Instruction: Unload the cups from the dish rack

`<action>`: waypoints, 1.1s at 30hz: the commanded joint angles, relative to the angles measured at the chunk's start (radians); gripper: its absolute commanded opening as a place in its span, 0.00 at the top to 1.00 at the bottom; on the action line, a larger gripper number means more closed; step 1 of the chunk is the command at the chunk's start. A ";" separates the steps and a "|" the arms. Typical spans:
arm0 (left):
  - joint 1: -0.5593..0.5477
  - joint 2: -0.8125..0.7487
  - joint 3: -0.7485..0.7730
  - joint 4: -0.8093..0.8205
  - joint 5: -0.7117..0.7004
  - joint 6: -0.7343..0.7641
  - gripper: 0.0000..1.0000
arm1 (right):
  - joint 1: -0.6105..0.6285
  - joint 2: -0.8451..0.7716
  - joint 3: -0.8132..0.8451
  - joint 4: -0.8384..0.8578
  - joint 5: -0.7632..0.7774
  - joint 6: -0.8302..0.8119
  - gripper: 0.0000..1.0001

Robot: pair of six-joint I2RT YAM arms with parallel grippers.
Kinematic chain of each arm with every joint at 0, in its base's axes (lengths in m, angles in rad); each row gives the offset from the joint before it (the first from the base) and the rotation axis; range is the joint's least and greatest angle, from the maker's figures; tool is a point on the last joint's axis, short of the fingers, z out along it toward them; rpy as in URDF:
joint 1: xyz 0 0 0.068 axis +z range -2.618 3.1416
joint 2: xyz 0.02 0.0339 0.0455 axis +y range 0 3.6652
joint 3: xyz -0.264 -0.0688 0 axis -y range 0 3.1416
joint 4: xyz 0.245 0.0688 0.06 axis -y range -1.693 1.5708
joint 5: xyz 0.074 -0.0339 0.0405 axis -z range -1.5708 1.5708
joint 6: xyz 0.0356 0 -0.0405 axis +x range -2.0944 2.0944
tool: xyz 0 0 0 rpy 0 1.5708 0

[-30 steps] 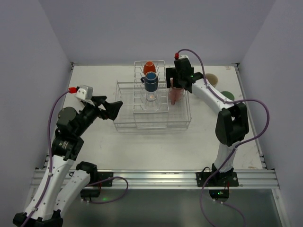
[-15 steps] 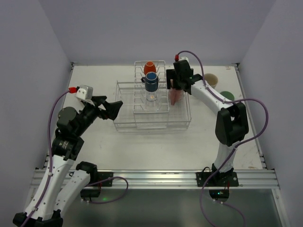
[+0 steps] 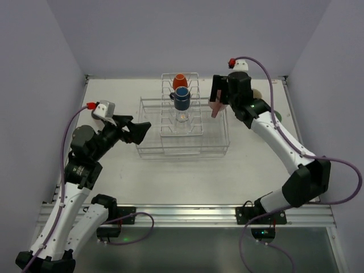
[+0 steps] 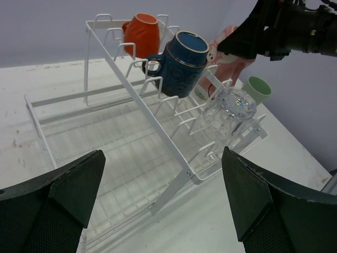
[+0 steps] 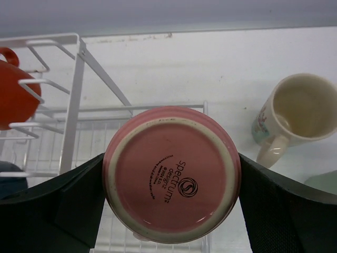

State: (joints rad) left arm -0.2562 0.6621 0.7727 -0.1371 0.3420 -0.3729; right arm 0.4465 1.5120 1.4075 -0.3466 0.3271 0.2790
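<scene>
The left jaws (image 3: 140, 131) are hanging spread wide and gripping nothing, just off the left side of the dish rack (image 3: 170, 149). Ahead of them the orange mug (image 3: 180, 79), the blue mug (image 3: 181, 98) and the clear glass (image 3: 182, 116) are sitting in a row on the middle tines, well beyond their tips. The right jaws (image 3: 218, 101) are clamping the pink tumbler (image 5: 172, 182) by its sides. Its base is facing back toward the wrist and its long axis is running straight out along the fingers, mouth pointing away toward the rack wires beneath. Right of these jaws, the cream mug (image 5: 295, 113) and a green cup (image 4: 256, 88) are standing on the table (image 3: 256, 165). So the coming move is probably calling for a carry to the right, and the tumbler is likely needing a flip.
</scene>
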 commanded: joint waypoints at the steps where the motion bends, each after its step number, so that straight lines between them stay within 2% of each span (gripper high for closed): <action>1: -0.003 -0.006 0.063 0.066 0.106 -0.063 0.00 | -0.012 -0.152 -0.011 0.153 0.076 -0.003 0.46; 9: -0.003 0.004 0.085 0.218 0.291 -0.271 0.00 | -0.014 -0.443 -0.137 0.153 -0.006 0.049 0.45; 14: -0.011 0.017 0.044 0.402 0.380 -0.504 0.10 | -0.014 -0.578 -0.171 0.158 -0.208 0.178 0.45; 16: -0.044 0.045 0.049 0.467 0.382 -0.541 0.12 | -0.014 -0.628 -0.177 0.176 -0.264 0.216 0.45; 18: -0.086 0.086 0.097 0.470 0.371 -0.554 0.13 | -0.015 -0.674 -0.186 0.198 -0.322 0.271 0.45; 25: -0.420 0.250 0.276 0.401 0.181 -0.456 0.11 | -0.014 -0.754 -0.212 0.307 -0.517 0.448 0.46; 27: -0.462 0.302 0.296 0.390 0.135 -0.429 0.10 | -0.014 -0.759 -0.237 0.361 -0.595 0.485 0.46; 33: -0.486 0.376 0.333 0.427 0.101 -0.419 0.09 | -0.015 -0.754 -0.311 0.480 -0.735 0.607 0.45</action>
State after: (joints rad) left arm -0.7284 1.0172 1.0576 0.2653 0.4877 -0.8158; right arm 0.4320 0.7658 1.1061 -0.1001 -0.2852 0.7643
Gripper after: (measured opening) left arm 0.909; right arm 0.919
